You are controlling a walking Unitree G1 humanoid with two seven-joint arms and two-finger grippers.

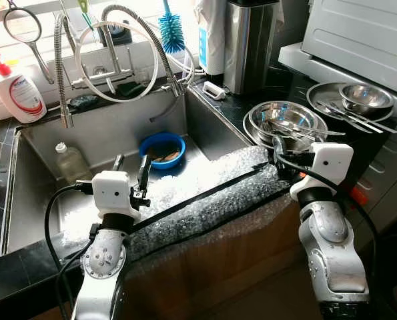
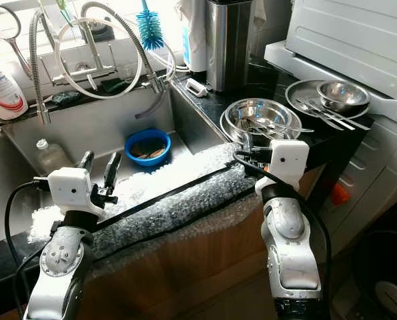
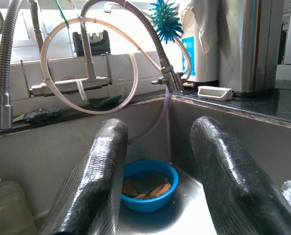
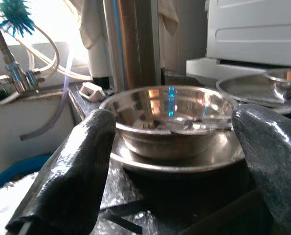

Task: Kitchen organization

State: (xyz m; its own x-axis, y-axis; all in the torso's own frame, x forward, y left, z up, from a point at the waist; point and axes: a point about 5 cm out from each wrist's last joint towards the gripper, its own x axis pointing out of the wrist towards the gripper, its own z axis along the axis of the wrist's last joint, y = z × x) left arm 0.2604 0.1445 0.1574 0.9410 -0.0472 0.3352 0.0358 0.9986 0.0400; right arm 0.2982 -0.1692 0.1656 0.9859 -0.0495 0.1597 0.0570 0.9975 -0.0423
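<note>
Left end effector (image 3: 155,181) fingers apart, facing blue bowl (image 3: 149,185); right end effector (image 4: 174,161) apart, facing steel bowl (image 4: 169,120).

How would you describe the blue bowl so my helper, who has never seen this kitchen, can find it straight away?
Start at the steel sink under the coiled spring faucet. In the basin's back right corner sits the blue bowl, with brownish scraps inside. It is the one blue plastic dish here: the other bowls are shiny steel and stand on the dark counter to the right, not in the sink.
</note>
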